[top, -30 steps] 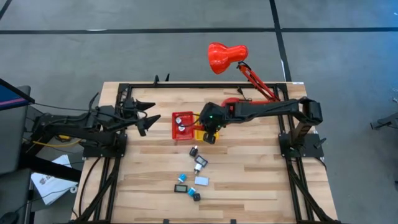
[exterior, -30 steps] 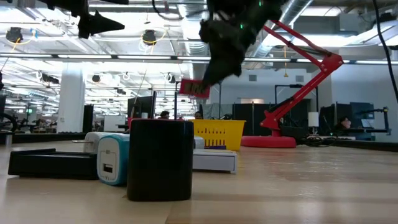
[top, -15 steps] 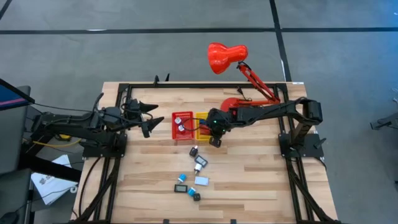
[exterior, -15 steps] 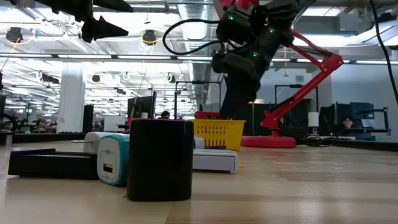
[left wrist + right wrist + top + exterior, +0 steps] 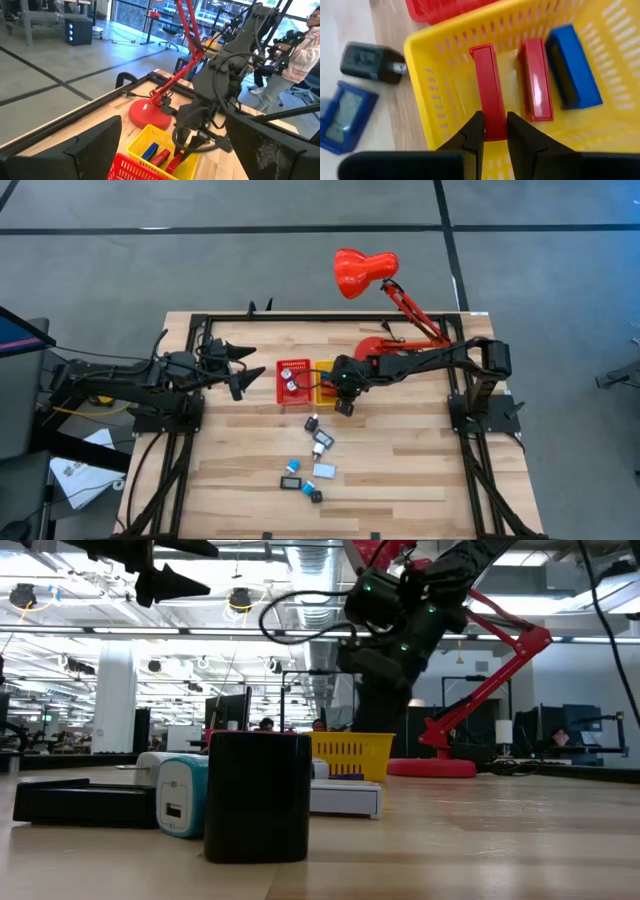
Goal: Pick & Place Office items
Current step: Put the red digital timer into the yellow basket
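Two bins (image 5: 306, 380) side by side, bench (image 5: 400, 470) centre; loose items (image 5: 312, 458) below them; lamp (image 5: 362, 272) upper right.

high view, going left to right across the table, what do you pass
left gripper, fingers open above the wood → red bin → yellow bin with the right gripper shut on a red piece → red lamp base → right arm's mount

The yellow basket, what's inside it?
The yellow basket holds a blue block and a red block; the right gripper fingers hold another red piece inside. Its near corner is covered.
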